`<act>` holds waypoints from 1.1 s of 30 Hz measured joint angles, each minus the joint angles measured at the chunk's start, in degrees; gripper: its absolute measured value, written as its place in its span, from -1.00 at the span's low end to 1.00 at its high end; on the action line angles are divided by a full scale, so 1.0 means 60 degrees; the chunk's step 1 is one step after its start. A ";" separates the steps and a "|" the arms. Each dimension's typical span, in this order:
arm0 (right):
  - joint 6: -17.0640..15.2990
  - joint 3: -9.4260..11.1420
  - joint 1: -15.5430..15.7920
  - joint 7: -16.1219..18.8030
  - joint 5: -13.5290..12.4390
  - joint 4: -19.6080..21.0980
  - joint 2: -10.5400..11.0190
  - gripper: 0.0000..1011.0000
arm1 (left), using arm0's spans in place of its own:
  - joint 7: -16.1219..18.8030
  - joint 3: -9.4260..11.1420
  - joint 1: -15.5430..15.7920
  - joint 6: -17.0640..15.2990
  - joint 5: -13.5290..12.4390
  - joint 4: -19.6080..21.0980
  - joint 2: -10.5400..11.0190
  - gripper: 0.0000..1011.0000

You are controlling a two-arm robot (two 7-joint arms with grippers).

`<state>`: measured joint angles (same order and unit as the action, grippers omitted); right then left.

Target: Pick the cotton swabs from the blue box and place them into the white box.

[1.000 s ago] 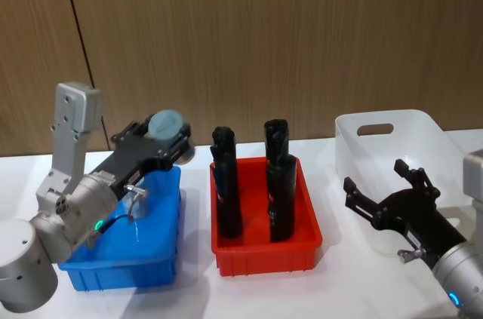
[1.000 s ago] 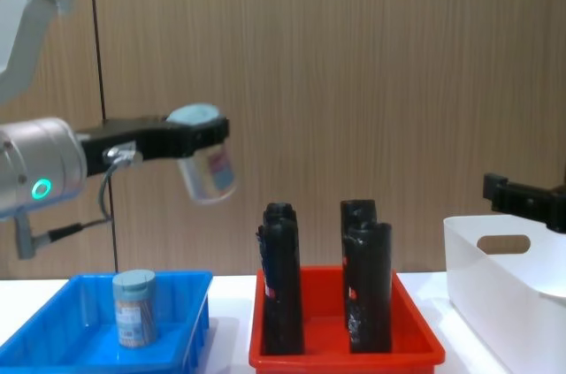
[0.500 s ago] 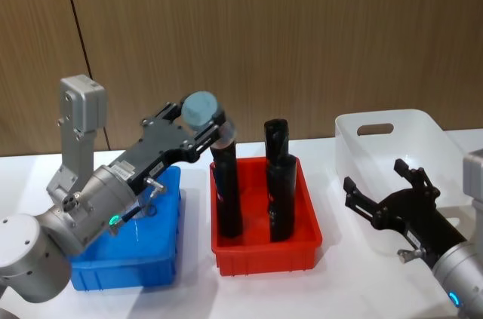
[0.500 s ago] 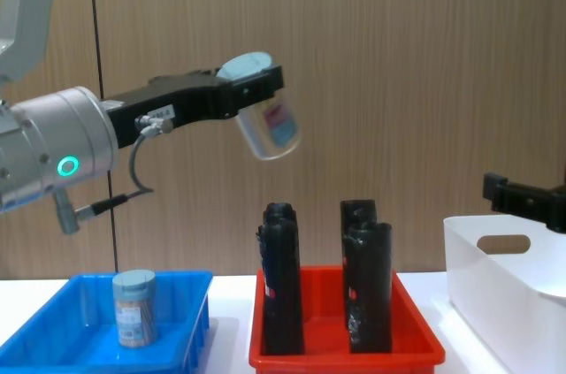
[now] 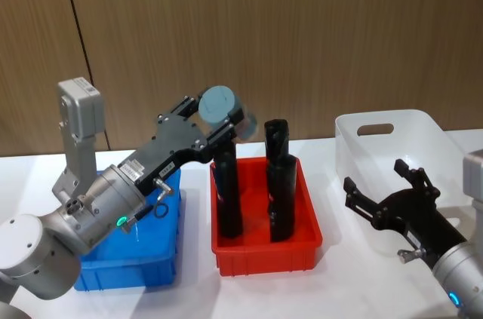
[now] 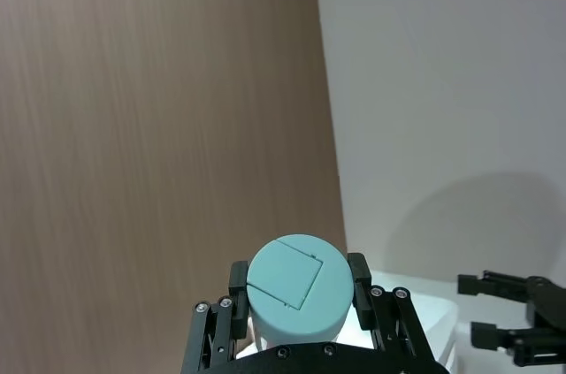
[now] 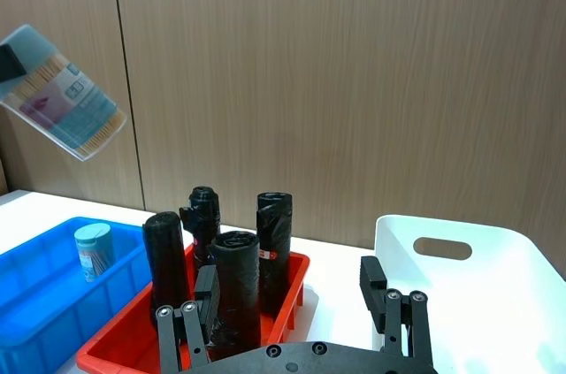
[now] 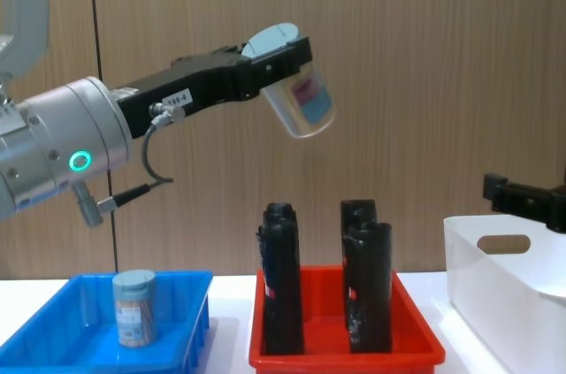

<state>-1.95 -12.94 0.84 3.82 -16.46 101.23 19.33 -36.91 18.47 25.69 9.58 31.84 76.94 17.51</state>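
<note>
Left gripper (image 8: 281, 54) clamped a tilted cotton swab tub (image 8: 305, 104) above the black cylinders (image 8: 367, 281); clearing them high toward the right-edge white box (image 8: 495, 286) seemed wise; right gripper (image 5: 375, 183) idled open.

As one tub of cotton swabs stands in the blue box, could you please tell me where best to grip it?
Grip the cotton swab tub across its round wall just under the lid, coming straight down from above: it stands upright, and the sloped walls of the blue box likely hinder a sideways tool.
</note>
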 joint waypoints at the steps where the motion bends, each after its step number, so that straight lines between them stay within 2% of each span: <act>1: 0.0000 0.0000 0.0000 0.0001 0.0000 0.0000 0.0000 0.98 | -0.0052 0.0004 0.0012 0.0032 0.0027 -0.0021 -0.0010 0.33; 15: 0.0000 0.0000 0.0000 0.0000 0.0000 0.0000 0.0000 0.98 | -0.1270 0.0044 0.0271 0.0439 0.0652 -0.0491 -0.0153 0.33; 33: 0.0000 0.0000 0.0000 0.0000 0.0000 0.0000 0.0001 0.98 | -0.2406 0.0044 0.0501 0.0261 0.1102 -0.0763 -0.0164 0.33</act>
<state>-1.95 -12.94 0.84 3.82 -16.46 101.23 19.34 -51.35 18.74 28.69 11.15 38.45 72.36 16.53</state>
